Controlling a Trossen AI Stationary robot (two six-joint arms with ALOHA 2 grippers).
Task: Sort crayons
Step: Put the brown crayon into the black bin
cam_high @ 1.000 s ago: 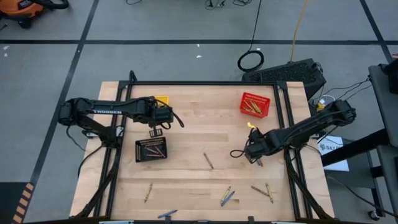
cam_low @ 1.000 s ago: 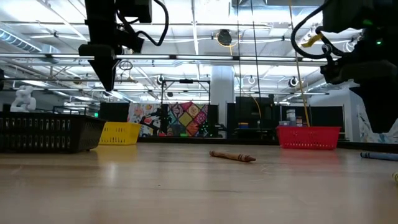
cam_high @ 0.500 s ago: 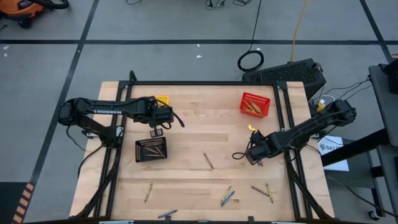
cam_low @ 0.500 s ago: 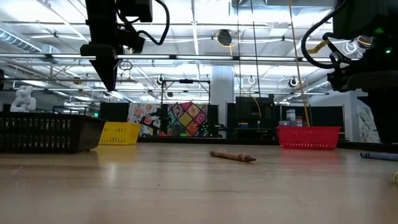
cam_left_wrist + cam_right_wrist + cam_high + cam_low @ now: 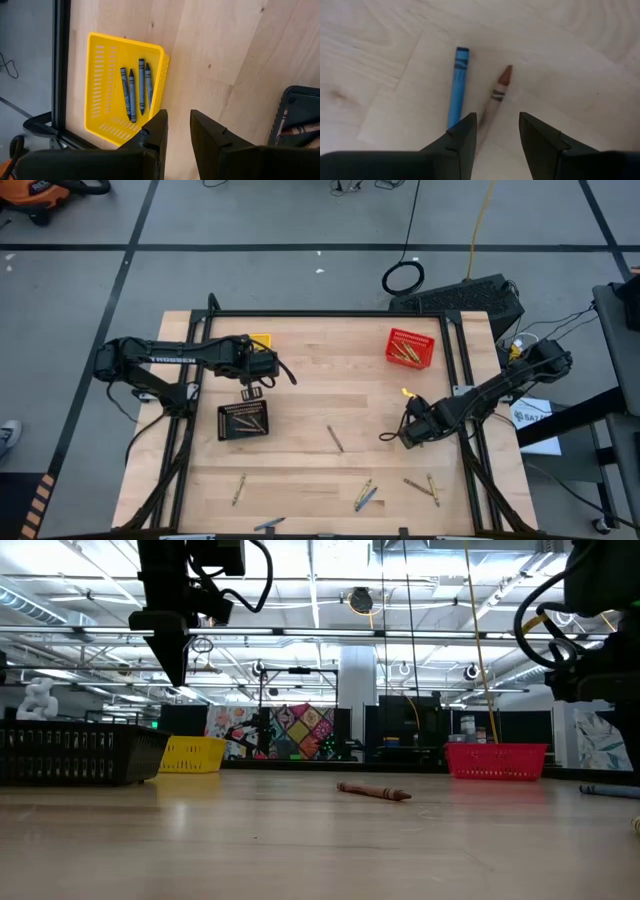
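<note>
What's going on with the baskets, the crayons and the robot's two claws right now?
Yellow basket: upright, four blue crayons inside.
Black basket: upright, crayons inside.
Red basket: upright, crayons inside.
Left gripper: jaws open, empty, beside the yellow basket.
Right gripper: jaws open, empty, over the brown crayon.
Blue crayon: loose on the table, beside the brown one.

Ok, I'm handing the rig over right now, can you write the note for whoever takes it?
Left gripper: open, empty, hanging between the yellow basket and the black basket.
Right gripper: open, empty, low over a brown crayon beside a blue crayon.
Done: four blue crayons in the yellow basket, some crayons in the black basket and the red basket.
Left: the brown crayon mid-table and the loose ones along the table's near edge.
</note>
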